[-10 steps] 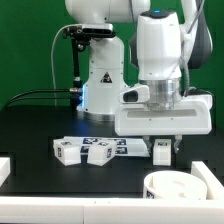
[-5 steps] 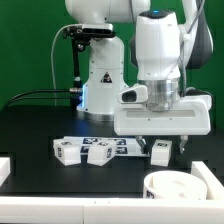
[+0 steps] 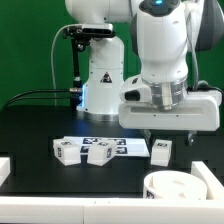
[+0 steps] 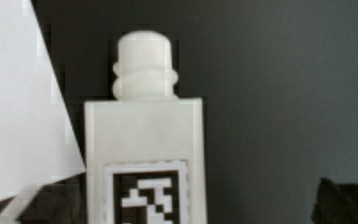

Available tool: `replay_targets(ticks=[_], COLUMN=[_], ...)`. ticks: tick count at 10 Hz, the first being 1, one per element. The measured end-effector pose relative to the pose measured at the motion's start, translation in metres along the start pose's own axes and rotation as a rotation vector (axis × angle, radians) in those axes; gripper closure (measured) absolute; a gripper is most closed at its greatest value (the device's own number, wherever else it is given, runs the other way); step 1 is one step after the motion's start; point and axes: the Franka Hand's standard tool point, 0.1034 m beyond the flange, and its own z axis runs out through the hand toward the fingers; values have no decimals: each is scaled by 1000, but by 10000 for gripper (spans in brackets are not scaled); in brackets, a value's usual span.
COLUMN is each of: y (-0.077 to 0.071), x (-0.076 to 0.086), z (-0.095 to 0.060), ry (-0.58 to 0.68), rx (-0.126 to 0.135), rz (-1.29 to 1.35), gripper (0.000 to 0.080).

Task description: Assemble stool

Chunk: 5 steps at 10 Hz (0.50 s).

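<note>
Stool parts of white plastic sit spread over the black table [image 3: 30, 125]. Toward the exterior view's left, a short chunky white leg [image 3: 68, 150] with black-and-white square tags rests on the table, and a second leg [image 3: 98, 152] of the same make lies just beside it. Behind this pair, and running on toward the exterior view's right, lies the marker board [image 3: 126, 146], thin, flat and white. The big white robot base [image 3: 100, 80] stands farther back against a green backdrop.

Past the marker board's right end a third leg [image 3: 160, 152] rests on the table, apart from the other two. The claw [image 3: 170, 135] hangs over it, spread wide and holding nothing. One dark finger is on each side of the third leg, and neither touches it.

In the wrist view, that third leg [image 4: 149, 150] fills the middle of the frame. It is a square white block with a rounded peg [image 4: 144, 65] on its far end and a tag [image 4: 153, 195] on its face. There is clear dark table on both sides of it, wider on the right.

Nearest the camera, at the exterior view's right, sits the round white disc seat [image 3: 182, 187].
</note>
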Motion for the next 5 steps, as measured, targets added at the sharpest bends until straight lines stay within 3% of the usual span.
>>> replay_targets(ticks=[2,5], y=[3,14], x=[-1,25], z=[-1,-10], ry=[-157,-400], rx=[3,32], rz=[7,34], gripper=[150,150])
